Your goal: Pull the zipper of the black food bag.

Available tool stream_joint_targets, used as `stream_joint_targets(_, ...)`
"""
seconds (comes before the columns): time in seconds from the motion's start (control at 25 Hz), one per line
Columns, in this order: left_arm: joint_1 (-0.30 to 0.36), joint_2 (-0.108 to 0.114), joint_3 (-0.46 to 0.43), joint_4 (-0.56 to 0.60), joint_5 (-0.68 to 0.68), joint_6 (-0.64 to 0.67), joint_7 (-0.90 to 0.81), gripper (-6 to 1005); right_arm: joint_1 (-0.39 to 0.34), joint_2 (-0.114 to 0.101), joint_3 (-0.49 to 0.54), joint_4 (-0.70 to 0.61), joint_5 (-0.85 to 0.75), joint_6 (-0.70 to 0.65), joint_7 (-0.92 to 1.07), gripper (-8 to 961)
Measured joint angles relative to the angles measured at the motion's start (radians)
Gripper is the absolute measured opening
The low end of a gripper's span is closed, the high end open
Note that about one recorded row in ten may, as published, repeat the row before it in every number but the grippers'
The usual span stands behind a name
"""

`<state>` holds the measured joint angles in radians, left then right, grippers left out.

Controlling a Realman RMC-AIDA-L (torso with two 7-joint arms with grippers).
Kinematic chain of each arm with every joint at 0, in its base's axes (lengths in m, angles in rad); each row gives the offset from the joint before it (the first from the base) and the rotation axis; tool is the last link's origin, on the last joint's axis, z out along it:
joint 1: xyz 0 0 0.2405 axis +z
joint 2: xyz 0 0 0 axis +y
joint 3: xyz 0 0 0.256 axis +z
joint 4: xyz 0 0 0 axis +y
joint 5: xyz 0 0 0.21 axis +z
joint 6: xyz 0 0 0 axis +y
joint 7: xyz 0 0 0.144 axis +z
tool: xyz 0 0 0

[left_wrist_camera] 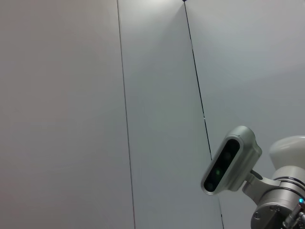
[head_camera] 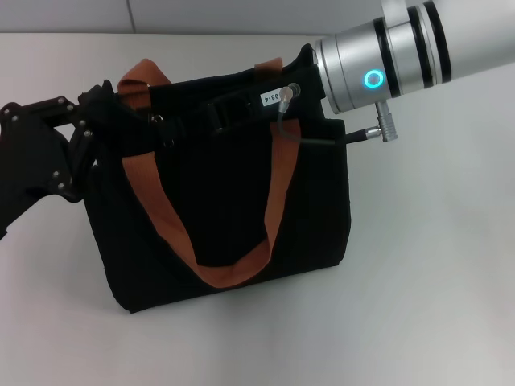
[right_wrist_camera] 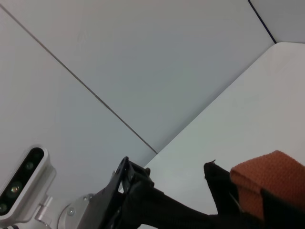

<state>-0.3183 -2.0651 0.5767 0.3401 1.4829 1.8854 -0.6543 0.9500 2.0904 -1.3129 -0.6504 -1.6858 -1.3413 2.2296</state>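
Observation:
The black food bag (head_camera: 225,209) stands upright on the white table, one orange-brown handle (head_camera: 278,185) hanging over the front. My left gripper (head_camera: 109,108) is at the bag's upper left corner, shut on the fabric there. That gripper (right_wrist_camera: 127,177) and the bag's edge (right_wrist_camera: 217,183) also show in the right wrist view. My right gripper (head_camera: 241,106) reaches in from the right and lies along the middle of the bag's top edge. The silver zipper pull is hidden among the black of the bag and gripper.
The white table (head_camera: 434,265) spreads around the bag, with a pale wall (head_camera: 241,14) behind. The right arm's silver wrist (head_camera: 378,60) and a cable plug (head_camera: 378,131) hang over the bag's right top corner.

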Motion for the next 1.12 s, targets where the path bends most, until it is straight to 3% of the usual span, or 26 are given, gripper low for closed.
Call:
stream_joint_targets(0.44,0.009,0.001,0.000,-0.013,-0.001,0.000,0.009,15,-0.001,-0.007,-0.032,-0.066,-0.020,-0.007,0.038,-2)
stream_joint_targets(0.8,0.018,-0.002,-0.014,-0.015,-0.003,0.000,0.010,15,0.030,-0.007,-0.039,-0.190,-0.189,-0.025,0.214,-3)
stream_joint_targets(1.12,0.023,-0.003,-0.014,-0.015,-0.003,0.001,0.010,15,0.074,-0.005,-0.045,-0.221,-0.297,-0.031,0.298,-3)
